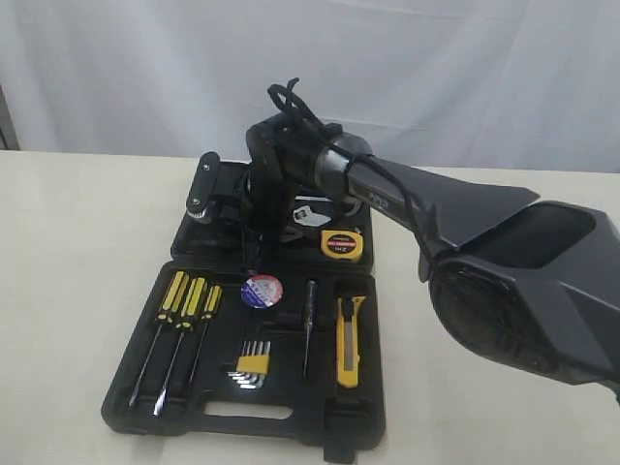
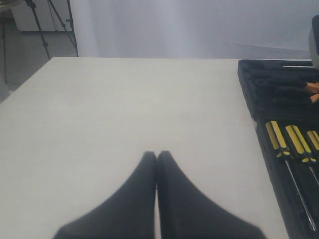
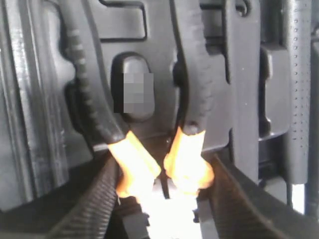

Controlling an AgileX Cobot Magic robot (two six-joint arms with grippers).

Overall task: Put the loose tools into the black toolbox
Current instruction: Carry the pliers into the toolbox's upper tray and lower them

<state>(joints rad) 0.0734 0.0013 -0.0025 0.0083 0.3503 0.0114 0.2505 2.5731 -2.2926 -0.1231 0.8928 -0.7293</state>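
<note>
The right gripper [image 3: 165, 167] looks clamped on the pliers [image 3: 192, 99] by their orange ends, probably to seat them in the moulded recess of the black toolbox [image 1: 320, 441], upper centre of the exterior view. Ribbed black handles splay apart. The left gripper [image 2: 157, 157] is closed and empty.

You have a pale cream table [image 1: 68, 242] running the full width of the exterior view, matte under soft, even light. Behind it, from 9 through 12 to 3 o'clock, a white curtain [image 1: 465, 77] hangs in loose vertical folds. The left wrist view also shows you grey floor [image 2: 22, 59] beyond the table's far corner, black tripod legs [image 2: 52, 22] standing there, and a pale boxy unit [image 2: 30, 17] behind them, too blurred to name.
</note>
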